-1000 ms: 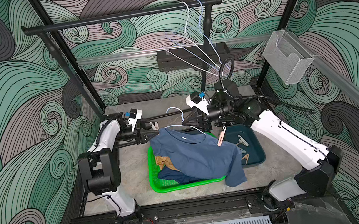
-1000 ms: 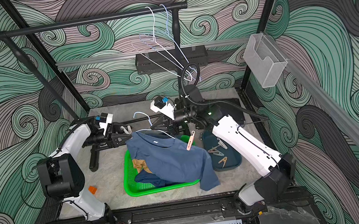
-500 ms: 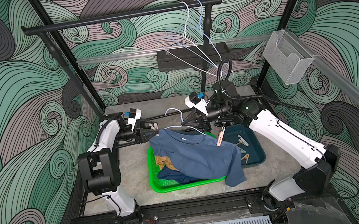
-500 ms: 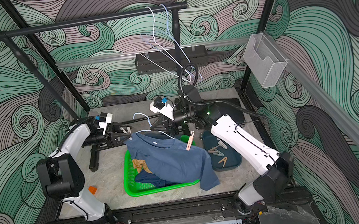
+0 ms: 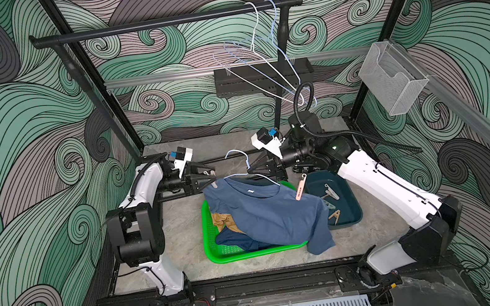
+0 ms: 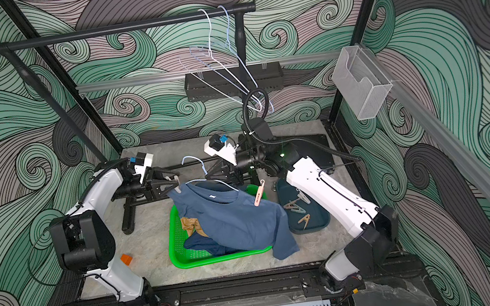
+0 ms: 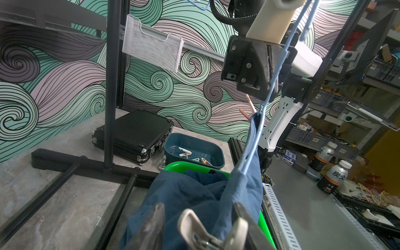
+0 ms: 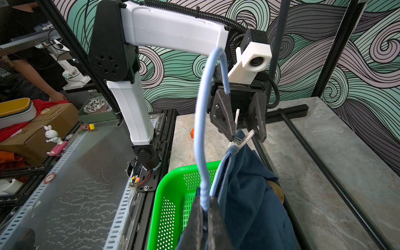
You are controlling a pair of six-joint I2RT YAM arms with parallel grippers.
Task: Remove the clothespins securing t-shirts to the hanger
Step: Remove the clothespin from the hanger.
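Nearest lay the green basket, holding a tan shirt and a navy shirt. Over them draped the blue shirt, its shoulders on a pale blue hanger. At its right shoulder a pink clothespin clipped it; further right, a dark bin held loose clothespins. At the left shoulder my left gripper stood narrowly apart around a grey clothespin; whether I pressed it I could not tell. My right gripper was closed on the hanger's neck. Farthest stood the black rail.
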